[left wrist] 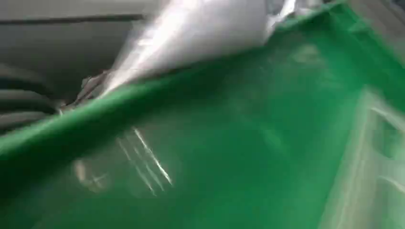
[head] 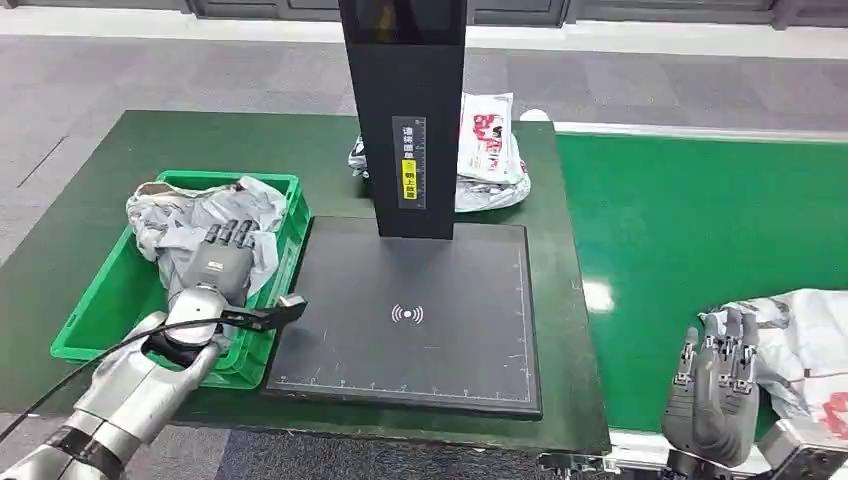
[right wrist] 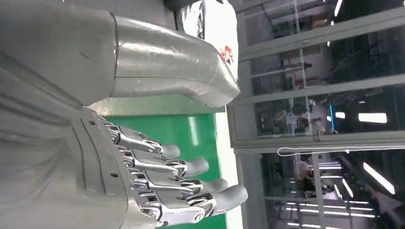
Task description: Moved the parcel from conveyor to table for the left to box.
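Grey parcel [head: 205,225] inside bin rim [head: 290,250]

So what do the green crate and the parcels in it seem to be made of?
The green crate looks like rigid moulded plastic: uniform colour, ribbed and slotted walls, slight sheen. The grey parcels inside look like thin plastic mailer bags: crumpled, creased, faintly glossy film. The left hand rests on them. What they contain cannot be told.

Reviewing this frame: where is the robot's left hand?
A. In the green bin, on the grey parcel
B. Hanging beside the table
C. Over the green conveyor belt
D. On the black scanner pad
A: in the head view the left hand lies on the grey parcel inside the green bin.
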